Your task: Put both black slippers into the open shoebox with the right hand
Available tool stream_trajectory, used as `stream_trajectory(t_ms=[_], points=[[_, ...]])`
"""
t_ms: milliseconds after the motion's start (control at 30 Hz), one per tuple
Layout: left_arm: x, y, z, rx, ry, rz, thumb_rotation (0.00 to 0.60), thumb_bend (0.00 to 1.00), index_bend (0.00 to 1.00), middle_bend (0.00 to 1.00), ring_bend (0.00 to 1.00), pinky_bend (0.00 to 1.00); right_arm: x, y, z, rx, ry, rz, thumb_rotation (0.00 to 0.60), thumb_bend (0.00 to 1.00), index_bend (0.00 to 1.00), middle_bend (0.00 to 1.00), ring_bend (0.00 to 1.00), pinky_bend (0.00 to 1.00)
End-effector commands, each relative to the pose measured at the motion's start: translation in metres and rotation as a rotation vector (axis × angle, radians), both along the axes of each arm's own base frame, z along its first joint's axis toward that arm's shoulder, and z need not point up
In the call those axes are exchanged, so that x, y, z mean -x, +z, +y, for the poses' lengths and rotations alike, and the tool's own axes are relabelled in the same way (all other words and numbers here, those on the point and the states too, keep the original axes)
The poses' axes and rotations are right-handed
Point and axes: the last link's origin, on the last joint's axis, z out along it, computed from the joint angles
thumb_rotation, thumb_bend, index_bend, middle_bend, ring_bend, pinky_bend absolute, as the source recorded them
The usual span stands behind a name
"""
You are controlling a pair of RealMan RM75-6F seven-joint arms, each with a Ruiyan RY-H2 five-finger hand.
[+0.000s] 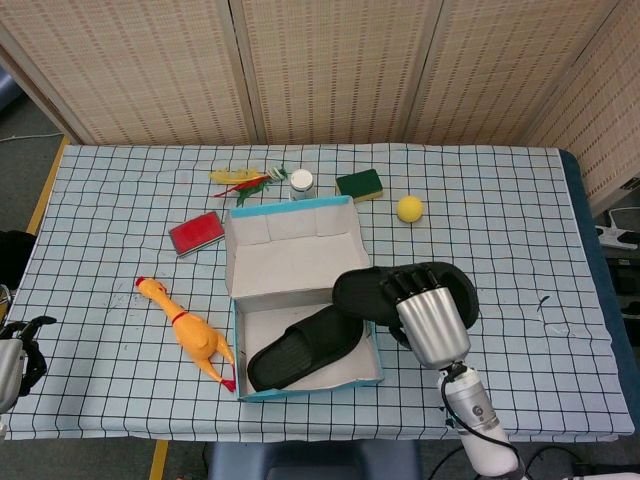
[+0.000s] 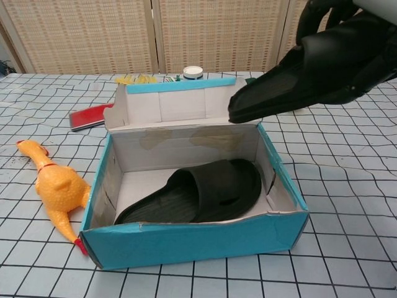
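Observation:
The open shoebox (image 1: 233, 340) (image 2: 186, 247), blue outside and white inside, sits mid-table with one black slipper (image 1: 305, 347) (image 2: 198, 192) lying inside it. My right hand (image 1: 430, 320) (image 2: 366, 12) grips the second black slipper (image 1: 365, 293) (image 2: 291, 84) and holds it in the air; its heel end hangs over the box's right wall. My left hand (image 1: 20, 355) is held up at the table's left edge, fingers curled, holding nothing.
A yellow rubber chicken (image 1: 190, 330) (image 2: 56, 192) lies left of the box. Behind the box are a red case (image 1: 196, 232), a small white jar (image 1: 301, 180), a green sponge (image 1: 360, 184), a yellow ball (image 1: 409, 208) and red-yellow chillies (image 1: 240, 180).

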Motion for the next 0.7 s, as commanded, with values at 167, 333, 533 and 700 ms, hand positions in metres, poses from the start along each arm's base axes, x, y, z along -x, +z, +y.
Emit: stream_trajectory(t_ms=[167, 333, 533, 700], points=[[0.0, 0.001, -0.001, -0.003, -0.002, -0.005, 0.6, 0.41, 0.29, 0.27, 0.28, 0.43, -0.016, -0.024, -0.011, -0.308, 0.108, -0.134, 0.6, 0.04, 0.49, 0.46, 0.33, 0.26], [0.0, 0.002, -0.001, -0.009, 0.0, -0.005, 0.6, 0.41, 0.29, 0.27, 0.28, 0.43, -0.015, -0.051, -0.032, -0.401, 0.118, -0.144, 0.6, 0.04, 0.48, 0.46, 0.33, 0.26], [0.0, 0.002, 0.0, -0.007, 0.0, -0.004, 0.6, 0.41, 0.29, 0.27, 0.28, 0.43, -0.02, -0.077, -0.052, -0.467, 0.117, -0.202, 0.6, 0.04, 0.48, 0.46, 0.33, 0.26], [0.0, 0.002, 0.0, -0.006, -0.001, -0.005, 0.6, 0.41, 0.29, 0.27, 0.28, 0.43, -0.022, -0.09, -0.06, -0.484, 0.128, -0.242, 0.6, 0.04, 0.48, 0.46, 0.33, 0.26]])
